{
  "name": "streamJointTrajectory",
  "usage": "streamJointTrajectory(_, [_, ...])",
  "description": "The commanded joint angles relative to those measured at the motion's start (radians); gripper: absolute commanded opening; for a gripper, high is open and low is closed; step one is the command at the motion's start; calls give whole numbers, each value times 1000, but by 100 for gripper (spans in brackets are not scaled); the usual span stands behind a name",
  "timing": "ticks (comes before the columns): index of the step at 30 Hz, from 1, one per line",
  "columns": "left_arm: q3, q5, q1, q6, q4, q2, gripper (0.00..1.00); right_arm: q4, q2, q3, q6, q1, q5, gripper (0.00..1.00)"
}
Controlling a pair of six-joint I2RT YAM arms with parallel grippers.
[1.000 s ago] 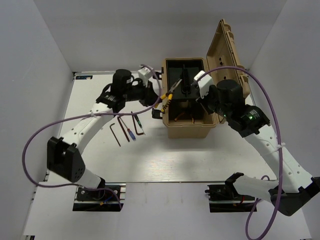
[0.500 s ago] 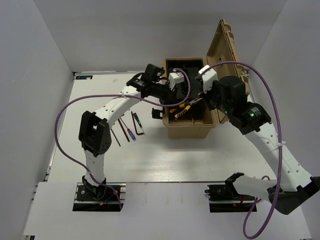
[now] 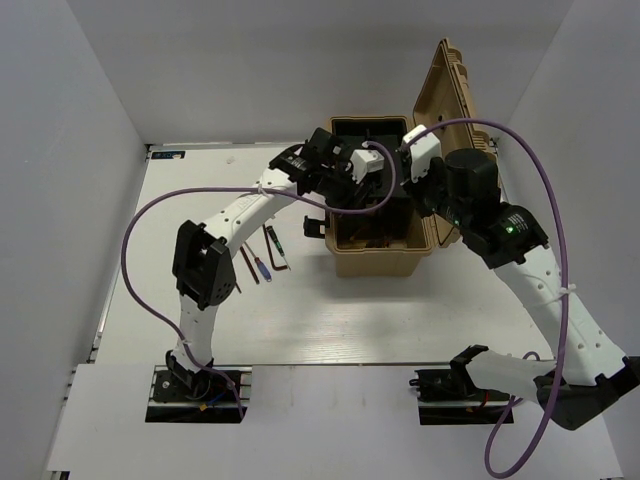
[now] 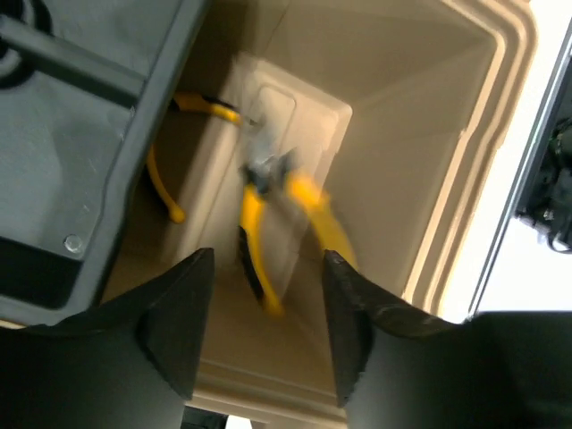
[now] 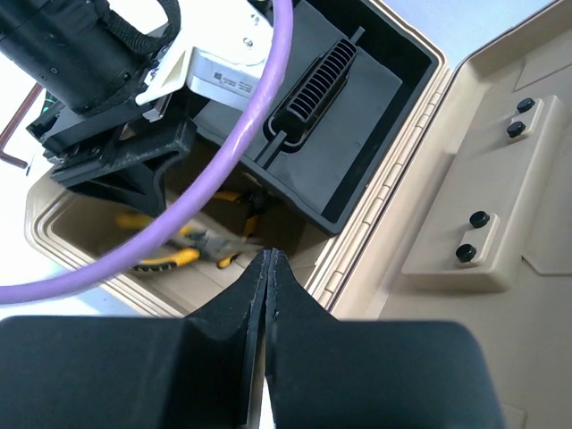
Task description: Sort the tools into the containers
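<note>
The white bench (image 3: 330, 310) sits inside plain white walls (image 3: 60, 120). The left tool (image 4: 266, 332) hangs over the open tan box (image 3: 380, 262), its fingers apart with nothing between them. Directly below it, inside the box, are blurred yellow-handled pliers (image 4: 259, 237). A second pair (image 4: 174, 152) is partly hidden under the black tray (image 4: 80, 134). The right tool (image 5: 267, 261) is pressed together and empty, over the same box. On the bench, well left of the left tool, lie hex keys (image 3: 232, 262) and screwdrivers (image 3: 258, 266).

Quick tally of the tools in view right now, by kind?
Yellow-handled pliers: 2, in the box
Hex keys: 2, on the table
Screwdrivers: 2, on the table
Total: at least 6 in view; more may be hidden.
</note>
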Motion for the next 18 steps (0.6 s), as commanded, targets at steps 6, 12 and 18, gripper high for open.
streamJointTrajectory(6, [111,-33,-29,-41,2,-46,57,19,-32,17,12,-12,-38,0])
streamJointTrajectory(12, [-305,-204,-9,-270,364,-418,0,-44,-29,12,-15,-18,-233,80])
streamJointTrajectory(18, [-738,-818,40,-510,359,-771,29,-62,61,-17,7,-7,-469,66])
